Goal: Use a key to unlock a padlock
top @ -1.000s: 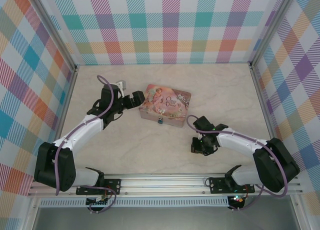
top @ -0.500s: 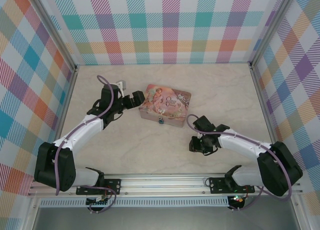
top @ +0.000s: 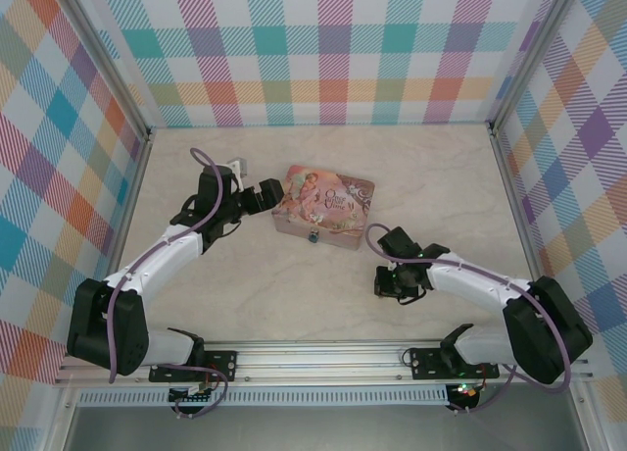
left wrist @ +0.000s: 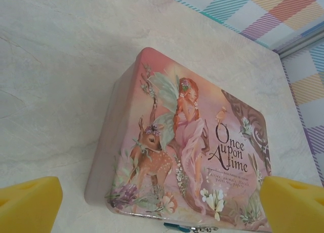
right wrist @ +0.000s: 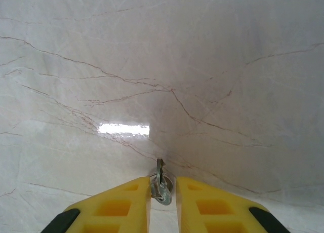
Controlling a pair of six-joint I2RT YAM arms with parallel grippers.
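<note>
Up close, smooth yellow plastic fingers (right wrist: 121,202) on the right gripper (right wrist: 162,195), blocky with recessed squares, set to a narrow slit and pinching the key (right wrist: 160,175). Thin, flat and silvery-dark, that key, standing on edge with its tip poking out past the fingertips, close to the table (right wrist: 228,66); touching or not, cannot tell. Glossy pale marble-look top, veined in fine brown lines, with one bright rectangular patch of glare. From above, gripper and key low over the near right part of the table, well apart from the padlock (top: 313,236).

Far of centre, a pink rectangular tin (top: 325,212) with rounded corners and a satin sheen, printed with a red-haired fairy, a fawn and "Once upon A time". Tiny blue padlock at the tin's near side wall, with a silvery bit beside it; too small to tell locked from unlocked. Left gripper (top: 266,196) just left of the tin, spread fully wide, holding nothing.

On three sides, walls (top: 333,49) in pastel plaid; along the near edge, a ribbed aluminium rail (top: 323,358).
</note>
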